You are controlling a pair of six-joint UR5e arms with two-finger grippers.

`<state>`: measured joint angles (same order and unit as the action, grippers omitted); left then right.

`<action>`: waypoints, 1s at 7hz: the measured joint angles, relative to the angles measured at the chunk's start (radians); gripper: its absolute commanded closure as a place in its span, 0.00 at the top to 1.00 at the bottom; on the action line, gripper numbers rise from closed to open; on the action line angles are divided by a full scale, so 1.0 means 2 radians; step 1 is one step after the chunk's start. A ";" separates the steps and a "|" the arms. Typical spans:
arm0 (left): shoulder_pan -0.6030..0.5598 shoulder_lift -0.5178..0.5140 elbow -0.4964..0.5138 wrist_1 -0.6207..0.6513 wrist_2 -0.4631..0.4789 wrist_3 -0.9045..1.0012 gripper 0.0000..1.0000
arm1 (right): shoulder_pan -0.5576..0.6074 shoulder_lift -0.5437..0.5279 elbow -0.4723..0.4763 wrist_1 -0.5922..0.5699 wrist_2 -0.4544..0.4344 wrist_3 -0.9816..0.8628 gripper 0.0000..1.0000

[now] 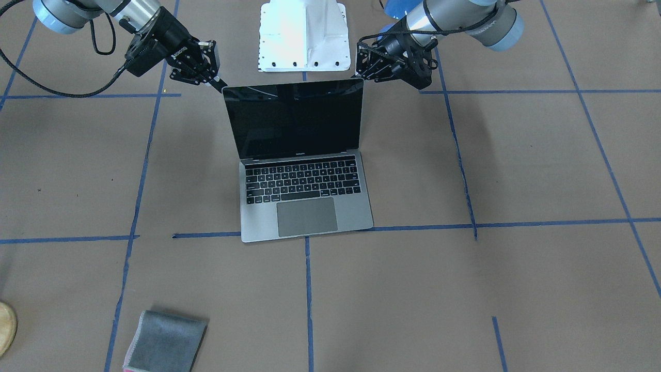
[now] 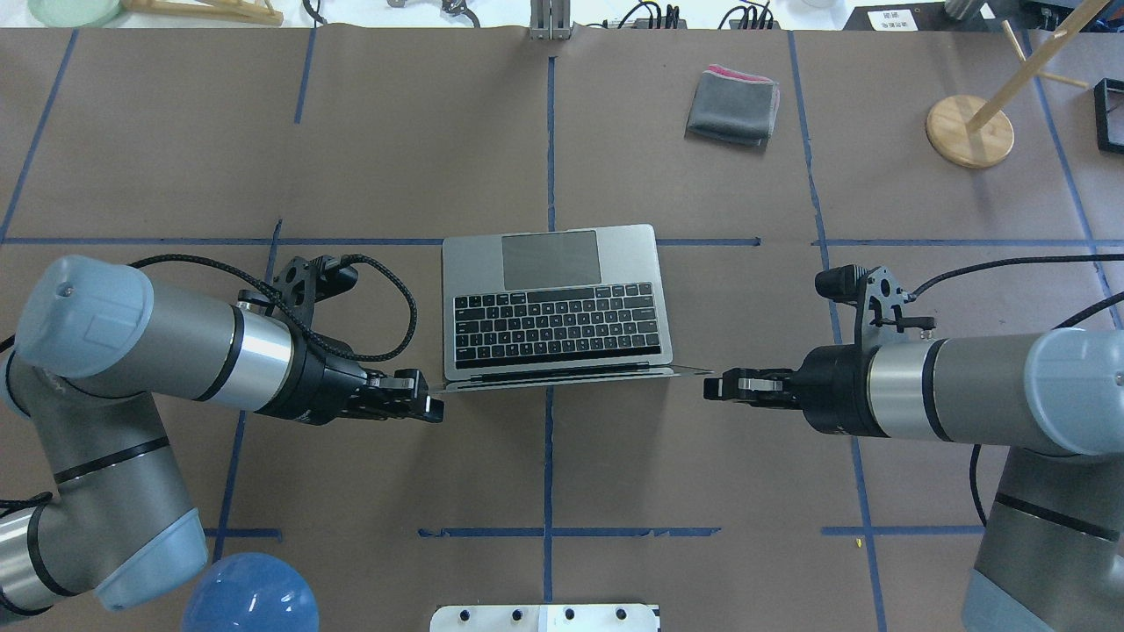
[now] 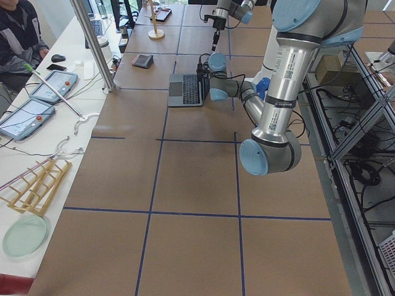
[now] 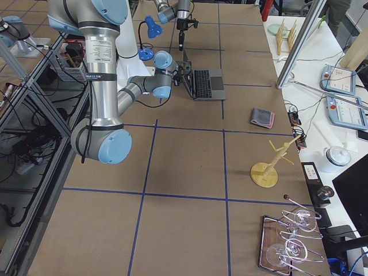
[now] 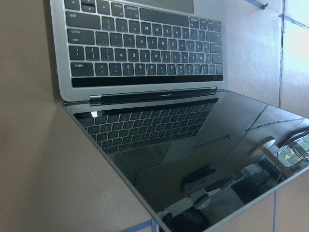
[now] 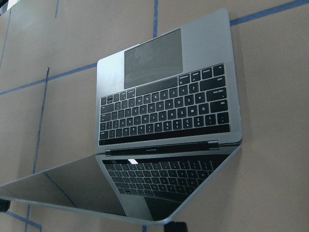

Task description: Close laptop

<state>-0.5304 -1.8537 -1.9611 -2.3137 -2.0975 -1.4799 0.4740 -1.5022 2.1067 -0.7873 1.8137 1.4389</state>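
Laptop (image 1: 302,170) sits open mid-counter (image 1: 516,289), lid upright. My left claw (image 1: 363,70) and right claw (image 1: 213,77) hover at its top corners, both pinched narrow, holding nothing. Stiff metal lid, slick fragile glass, so I'd push on the top edge.

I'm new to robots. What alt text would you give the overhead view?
An open silver laptop sits mid-table, with the left hand and right hand at the top corners of its raised screen. A folded grey cloth lies beyond it.
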 measured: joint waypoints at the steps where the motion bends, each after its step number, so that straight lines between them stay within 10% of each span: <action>1: -0.007 -0.002 0.001 0.000 0.000 0.000 0.00 | 0.004 0.018 0.000 -0.020 0.000 0.000 0.00; 7: -0.031 -0.025 0.025 0.003 0.010 0.002 0.00 | 0.051 0.082 -0.018 -0.102 0.002 -0.001 0.00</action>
<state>-0.5924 -1.9028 -1.9106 -2.3070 -2.0771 -1.4755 0.5769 -1.3387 2.0701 -0.9911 1.8185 1.4361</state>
